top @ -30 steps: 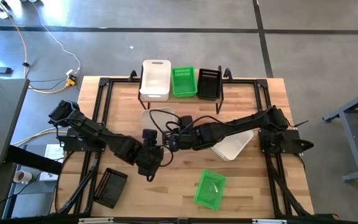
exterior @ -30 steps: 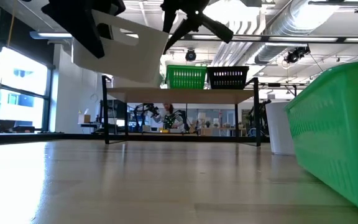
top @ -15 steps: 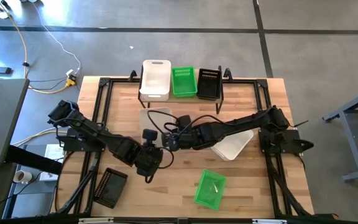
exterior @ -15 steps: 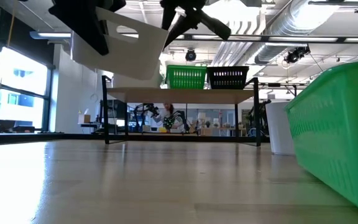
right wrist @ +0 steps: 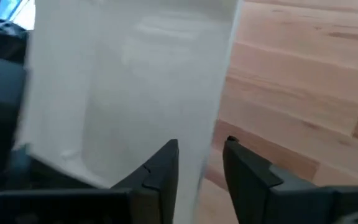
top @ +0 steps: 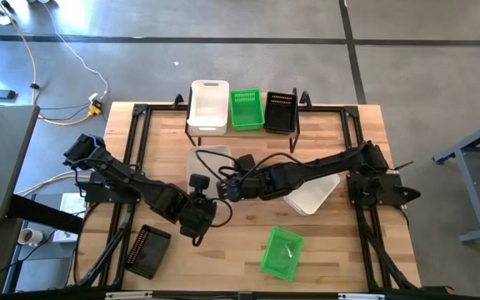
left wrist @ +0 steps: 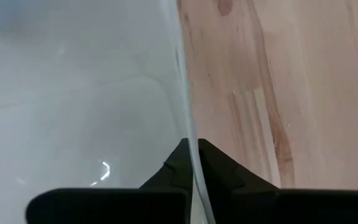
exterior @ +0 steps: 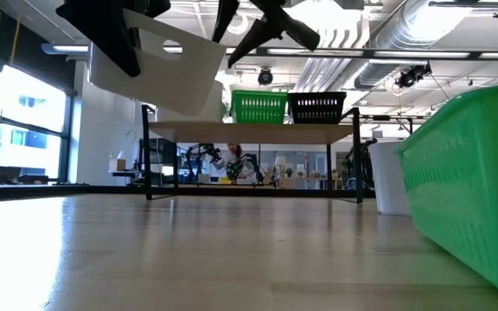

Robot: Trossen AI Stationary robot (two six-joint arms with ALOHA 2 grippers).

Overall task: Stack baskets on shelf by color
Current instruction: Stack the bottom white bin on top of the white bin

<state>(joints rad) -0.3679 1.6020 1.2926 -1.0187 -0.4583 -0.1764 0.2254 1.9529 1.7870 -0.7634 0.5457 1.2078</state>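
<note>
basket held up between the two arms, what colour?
White basket; shows best in the low view.

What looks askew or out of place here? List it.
The white basket hangs tilted in mid-air, pinched on its wall by the left gripper; the right gripper stands open around its rim. A green basket lies skewed on the table.

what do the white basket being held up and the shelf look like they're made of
White basket: seemingly smooth, glossy plastic; the thin wall pinched in the left pincer shows a small highlight. Shelf: top looks like light wood, a pale matte plank, on thin black legs, probably metal. Right pincer stands open around the basket's wall.
</note>
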